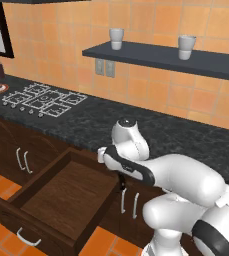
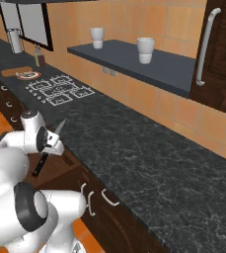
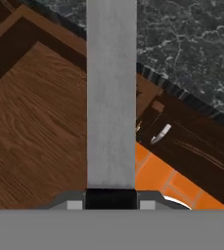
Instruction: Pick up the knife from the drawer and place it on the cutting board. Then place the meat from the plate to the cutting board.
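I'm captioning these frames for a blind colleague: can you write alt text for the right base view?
The white arm's gripper holds the knife lifted beside the black marbled counter, black handle down, silver blade pointing up. Far back on the counter are the cutting board, the plate and a stove; two cups stand on a wall shelf.

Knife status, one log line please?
knife: held in gripper, above open drawer | cutting board: far left by plate | meat: unmoved
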Tool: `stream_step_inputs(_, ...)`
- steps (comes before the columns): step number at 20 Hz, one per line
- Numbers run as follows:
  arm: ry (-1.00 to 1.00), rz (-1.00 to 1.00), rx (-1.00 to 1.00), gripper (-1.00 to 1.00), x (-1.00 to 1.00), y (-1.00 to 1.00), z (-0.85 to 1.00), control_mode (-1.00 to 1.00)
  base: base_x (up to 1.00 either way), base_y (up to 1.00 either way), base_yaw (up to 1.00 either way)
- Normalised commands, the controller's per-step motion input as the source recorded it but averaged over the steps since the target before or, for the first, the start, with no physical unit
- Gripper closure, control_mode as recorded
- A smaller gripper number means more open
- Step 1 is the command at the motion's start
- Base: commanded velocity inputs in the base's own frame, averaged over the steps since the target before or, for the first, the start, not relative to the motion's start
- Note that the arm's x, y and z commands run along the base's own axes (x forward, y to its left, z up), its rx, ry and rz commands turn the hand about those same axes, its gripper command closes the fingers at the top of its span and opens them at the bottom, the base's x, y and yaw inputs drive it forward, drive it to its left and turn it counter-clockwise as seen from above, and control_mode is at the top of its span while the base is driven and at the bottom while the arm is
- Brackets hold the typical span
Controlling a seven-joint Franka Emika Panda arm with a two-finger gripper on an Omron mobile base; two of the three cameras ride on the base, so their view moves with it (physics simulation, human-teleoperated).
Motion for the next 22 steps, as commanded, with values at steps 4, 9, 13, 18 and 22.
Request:
stream_step_inputs(4,-0.06,-0.26,0.0,1.0,0.0,-0.91,0.94,-1.0,0.0,0.0,0.0)
stream_step_inputs(9,-0.01,-0.18,0.0,1.0,-0.27,-0.59,0.31,1.0,-0.2,-0.14,-0.03)
stream_step_inputs(13,0.0,0.0,0.0,1.0,0.0,0.0,0.0,1.0,-1.0,-0.71,-0.15)
stream_step_inputs(18,0.0,0.0,0.0,1.0,0.0,0.0,0.0,1.0,-0.98,0.38,-0.02)
stream_step_inputs(22,0.0,0.0,0.0,1.0,0.0,0.0,0.0,1.0,-0.87,1.0,0.0)
